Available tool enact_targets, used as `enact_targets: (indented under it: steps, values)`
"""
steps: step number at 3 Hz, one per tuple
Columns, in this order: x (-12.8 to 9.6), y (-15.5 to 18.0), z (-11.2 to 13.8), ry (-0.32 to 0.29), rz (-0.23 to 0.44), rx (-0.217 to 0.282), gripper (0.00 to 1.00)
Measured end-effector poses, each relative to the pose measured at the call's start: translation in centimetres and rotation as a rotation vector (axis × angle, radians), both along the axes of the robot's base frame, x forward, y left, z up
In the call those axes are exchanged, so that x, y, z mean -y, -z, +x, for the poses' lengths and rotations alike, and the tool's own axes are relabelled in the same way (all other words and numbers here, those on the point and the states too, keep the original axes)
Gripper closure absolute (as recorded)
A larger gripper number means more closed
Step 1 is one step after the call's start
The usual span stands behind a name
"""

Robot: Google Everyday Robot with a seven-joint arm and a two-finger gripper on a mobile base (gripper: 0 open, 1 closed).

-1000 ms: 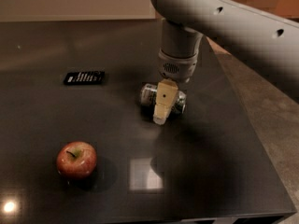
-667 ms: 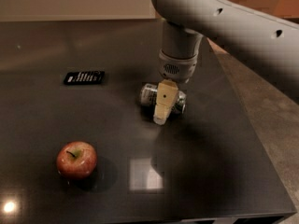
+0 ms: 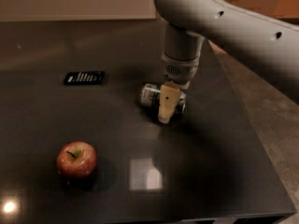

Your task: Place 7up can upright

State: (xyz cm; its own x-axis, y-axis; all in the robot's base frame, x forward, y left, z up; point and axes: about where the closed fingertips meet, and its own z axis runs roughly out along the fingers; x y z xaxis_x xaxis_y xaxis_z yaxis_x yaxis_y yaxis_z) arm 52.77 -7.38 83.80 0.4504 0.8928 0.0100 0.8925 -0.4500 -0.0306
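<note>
The 7up can (image 3: 151,96) lies on its side on the dark table (image 3: 201,171), right of centre, its silver end facing left. My gripper (image 3: 169,107) comes straight down over the can's right half and straddles it. The near tan finger (image 3: 167,104) lies against the can's front side and the far finger is hidden behind the can. The gripper is starting to close on the can, which still rests on the table.
A red apple (image 3: 76,159) sits at the front left. A flat black rectangular device (image 3: 84,77) lies at the back left. The table's right edge (image 3: 252,129) runs close to the can, with floor beyond. My grey arm (image 3: 233,27) crosses the upper right.
</note>
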Motion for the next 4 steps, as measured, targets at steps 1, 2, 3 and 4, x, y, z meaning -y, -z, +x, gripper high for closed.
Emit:
enact_targets:
  steps: [1,2,3,4]
  values:
    - [0.3,0.2,0.1,0.005,-0.007,0.002,0.41]
    - [0.3,0.4,0.0,0.008,-0.027,0.002,0.64]
    - [-0.2,0.3,0.1,0.045,-0.062,0.012,0.89]
    - [-0.9,-0.2,0.5,0.132,-0.082,0.038,1.0]
